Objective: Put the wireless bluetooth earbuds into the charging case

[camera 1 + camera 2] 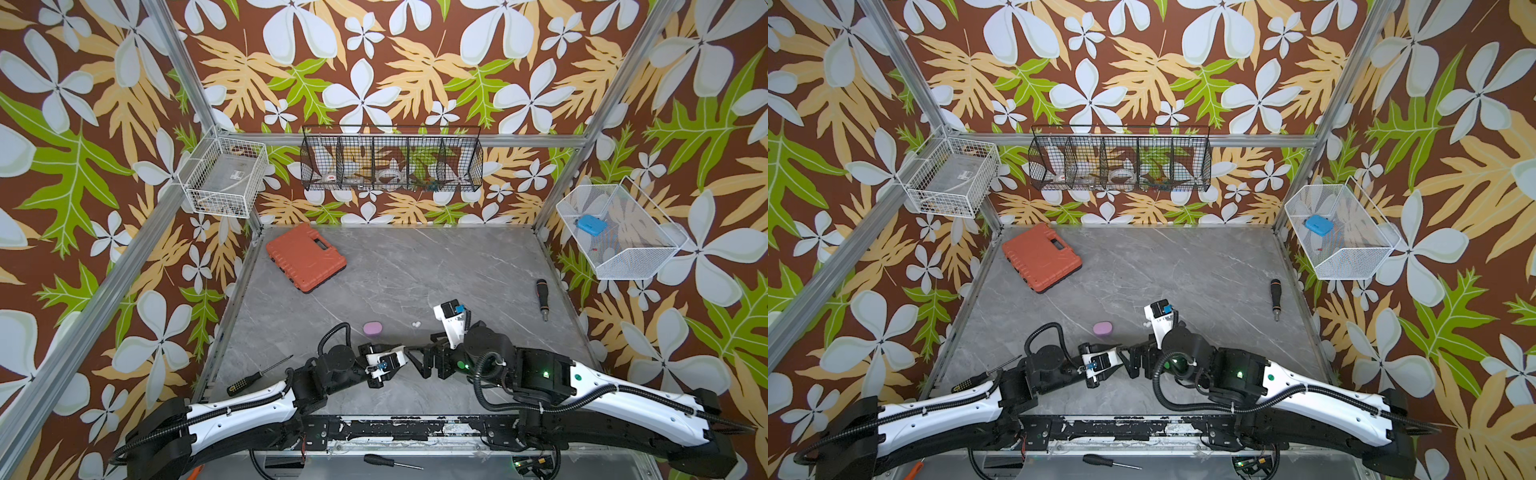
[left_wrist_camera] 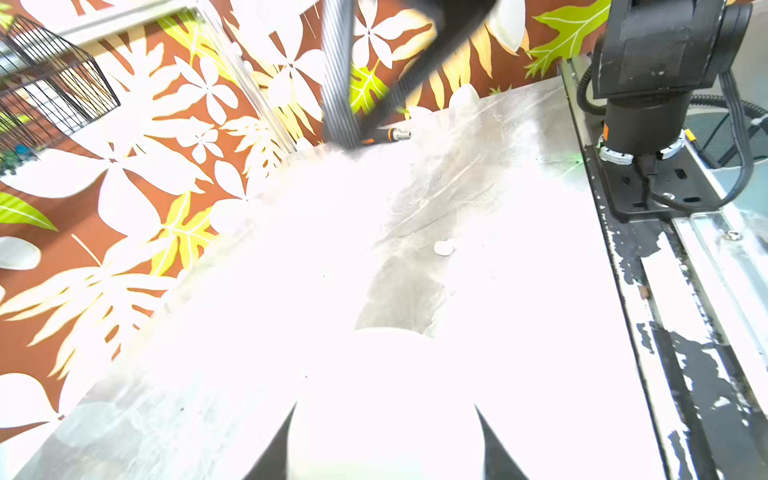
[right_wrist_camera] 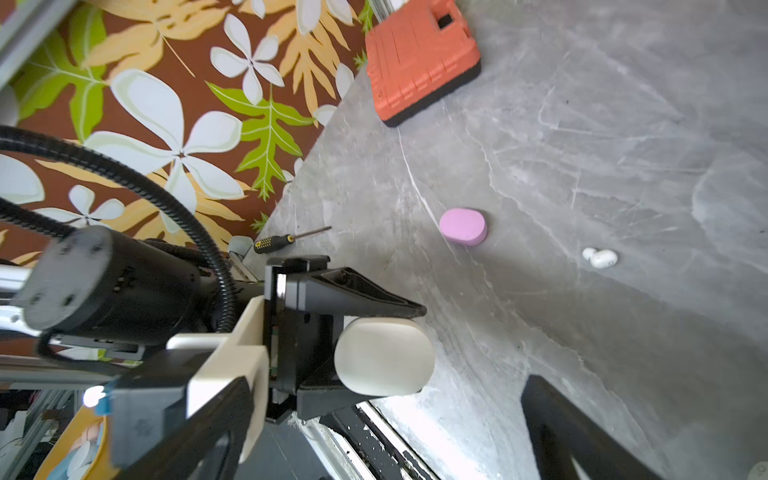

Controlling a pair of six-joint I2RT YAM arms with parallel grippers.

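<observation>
My left gripper (image 3: 422, 351) is shut on a white pebble-shaped charging case (image 3: 384, 357), held well above the table near its front edge. The left wrist view is washed out; the case (image 2: 386, 365) shows as a bright blob between the jaws. My right gripper (image 3: 384, 428) faces it, open wide, nothing between its fingers. In both top views the two grippers (image 1: 415, 357) (image 1: 434, 353) meet at front centre, hiding the held case. Two white earbuds (image 1: 416, 324) (image 3: 600, 257) lie together on the table beyond them. A closed lilac charging case (image 1: 372, 328) (image 3: 463, 226) lies to their left.
An orange tool case (image 1: 305, 257) lies at the back left. A black driver handle (image 1: 542, 299) lies at the right edge, a black-and-yellow screwdriver (image 1: 257, 376) at the front left. Wire baskets (image 1: 390, 160) hang on the walls. A chipped black rail (image 1: 386, 428) runs along the front.
</observation>
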